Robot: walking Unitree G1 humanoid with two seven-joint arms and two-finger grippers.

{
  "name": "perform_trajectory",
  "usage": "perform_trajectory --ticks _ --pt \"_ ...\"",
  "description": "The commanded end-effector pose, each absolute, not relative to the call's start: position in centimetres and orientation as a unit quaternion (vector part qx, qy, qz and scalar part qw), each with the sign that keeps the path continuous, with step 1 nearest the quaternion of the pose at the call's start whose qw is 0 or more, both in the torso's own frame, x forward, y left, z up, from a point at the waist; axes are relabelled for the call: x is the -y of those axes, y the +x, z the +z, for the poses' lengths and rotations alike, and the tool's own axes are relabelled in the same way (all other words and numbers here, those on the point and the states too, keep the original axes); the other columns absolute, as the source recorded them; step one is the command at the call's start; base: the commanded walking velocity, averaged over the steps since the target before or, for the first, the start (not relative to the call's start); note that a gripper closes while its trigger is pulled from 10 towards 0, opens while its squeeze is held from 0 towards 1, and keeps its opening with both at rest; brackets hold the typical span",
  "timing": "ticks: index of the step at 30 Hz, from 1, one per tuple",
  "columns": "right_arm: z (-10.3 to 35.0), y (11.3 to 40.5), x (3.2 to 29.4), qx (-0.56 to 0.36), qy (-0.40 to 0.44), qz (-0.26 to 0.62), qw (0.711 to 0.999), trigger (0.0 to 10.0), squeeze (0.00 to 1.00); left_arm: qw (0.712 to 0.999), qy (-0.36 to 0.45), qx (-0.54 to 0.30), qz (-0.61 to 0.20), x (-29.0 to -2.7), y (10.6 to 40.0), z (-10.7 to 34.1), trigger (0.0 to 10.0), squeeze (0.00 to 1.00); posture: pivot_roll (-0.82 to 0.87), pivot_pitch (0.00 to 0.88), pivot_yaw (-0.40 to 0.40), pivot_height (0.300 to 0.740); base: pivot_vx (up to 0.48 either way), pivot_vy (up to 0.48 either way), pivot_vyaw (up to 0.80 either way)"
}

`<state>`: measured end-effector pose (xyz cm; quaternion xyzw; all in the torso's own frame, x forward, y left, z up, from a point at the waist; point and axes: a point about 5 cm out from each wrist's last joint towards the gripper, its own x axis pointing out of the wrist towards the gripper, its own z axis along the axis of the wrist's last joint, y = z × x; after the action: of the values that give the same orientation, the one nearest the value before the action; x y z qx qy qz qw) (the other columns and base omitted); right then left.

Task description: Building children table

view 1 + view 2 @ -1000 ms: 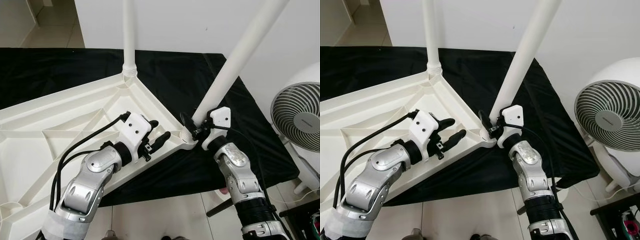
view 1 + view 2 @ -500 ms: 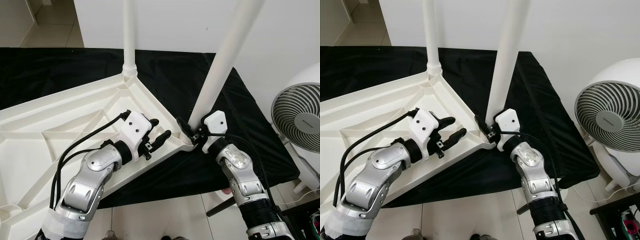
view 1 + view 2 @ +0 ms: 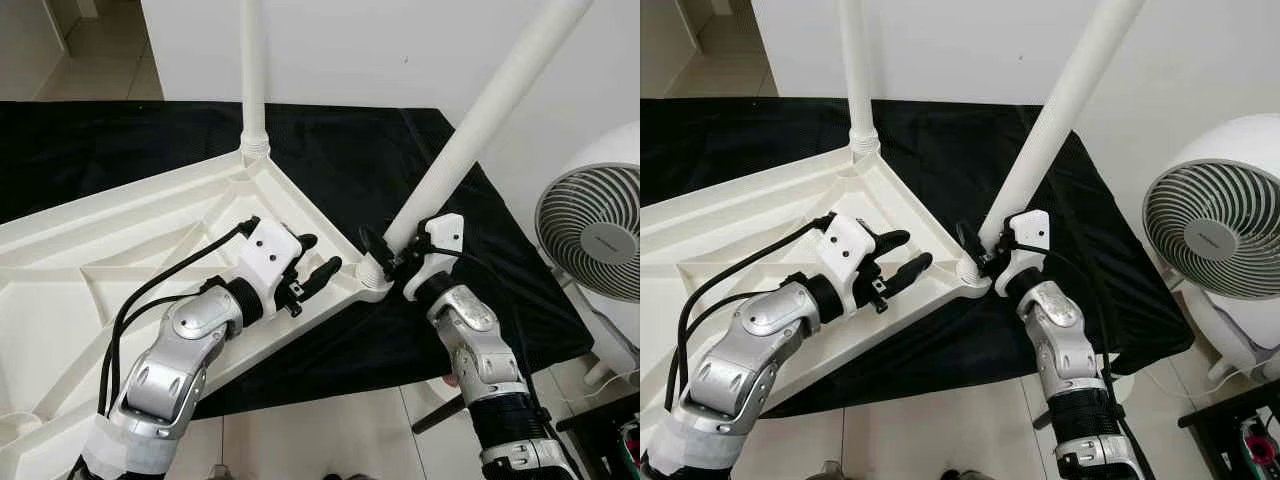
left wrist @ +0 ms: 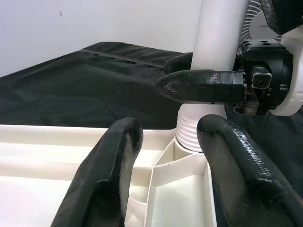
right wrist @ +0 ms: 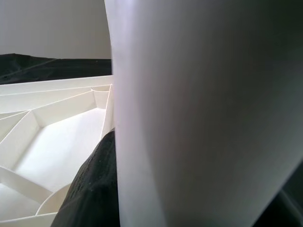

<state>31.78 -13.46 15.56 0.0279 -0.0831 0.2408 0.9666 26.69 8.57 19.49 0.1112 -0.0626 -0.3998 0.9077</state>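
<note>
A white plastic table top (image 3: 120,230) lies upside down on a black cloth. One white leg (image 3: 252,80) stands upright in its far corner socket. A second white leg (image 3: 480,120) leans to the right with its threaded foot at the near corner socket (image 3: 373,272). My right gripper (image 3: 392,243) is shut on this leg just above the socket; the leg (image 5: 203,109) crowds the right wrist view beside one black finger (image 5: 94,189). My left gripper (image 3: 320,254) hovers open above the table top's ribs, a little left of that socket, fingers (image 4: 109,179) pointing at it.
The black cloth (image 3: 120,140) covers a low table under the table top, up to a white wall behind. A white fan (image 3: 590,235) stands at the right, close to my right arm. Pale floor tiles (image 3: 330,430) lie in front.
The leg in my right gripper swung from leaning right to a little more upright, and now leans further right again. My left gripper has stayed in place, open.
</note>
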Motion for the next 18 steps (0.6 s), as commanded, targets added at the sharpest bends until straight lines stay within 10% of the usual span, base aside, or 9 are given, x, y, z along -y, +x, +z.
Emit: perform_trajectory --ticks 1,18 --pt "12.5 30.9 13.5 0.024 0.021 0.236 0.971 10.0 0.0 0.904 0.114 0.076 -0.406 -8.4 26.4 20.1 10.0 0.0 0.19 0.13 -0.066 0.74 0.0 0.0 0.0" --pt "12.8 32.0 14.0 0.013 0.002 0.197 0.98 10.0 0.0 0.903 0.115 0.079 -0.405 -8.6 26.6 20.4 10.0 0.0 0.19 0.128 -0.06 0.74 0.0 0.0 0.0"
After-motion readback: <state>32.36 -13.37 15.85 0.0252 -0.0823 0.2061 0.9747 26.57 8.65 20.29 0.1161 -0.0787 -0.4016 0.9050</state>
